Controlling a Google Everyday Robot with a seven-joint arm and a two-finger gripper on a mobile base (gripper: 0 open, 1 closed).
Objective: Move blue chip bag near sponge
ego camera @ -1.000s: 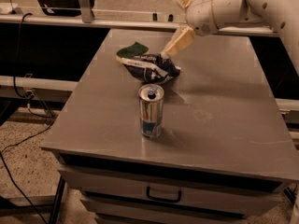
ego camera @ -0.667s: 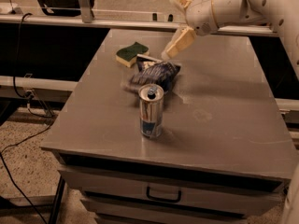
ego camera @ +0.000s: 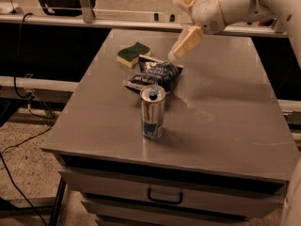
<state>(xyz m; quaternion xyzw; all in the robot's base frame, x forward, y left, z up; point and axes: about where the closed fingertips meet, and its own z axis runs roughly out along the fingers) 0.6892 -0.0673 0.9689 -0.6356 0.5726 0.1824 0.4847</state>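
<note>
The blue chip bag (ego camera: 155, 74), crumpled dark navy foil with white lettering, lies flat on the grey table (ego camera: 225, 107), just behind the drink can. The sponge (ego camera: 133, 54), green top over yellow foam, lies just behind and to the left of the bag, almost touching its far end. My gripper (ego camera: 180, 28) hangs above the table to the right of the sponge and beyond the bag's right end. Its cream fingers (ego camera: 187, 41) are spread apart and hold nothing. The lower finger's tip is close above the bag's far right corner.
A silver-and-blue drink can (ego camera: 153, 112) stands upright just in front of the bag. The table has a drawer with a dark handle (ego camera: 164, 197) in its front. A rail and cables run behind and to the left of the table.
The bag, which lay partly over the sponge, has dropped a little toward the can and now lies flat, leaving the sponge uncovered. The gripper has barely moved.
</note>
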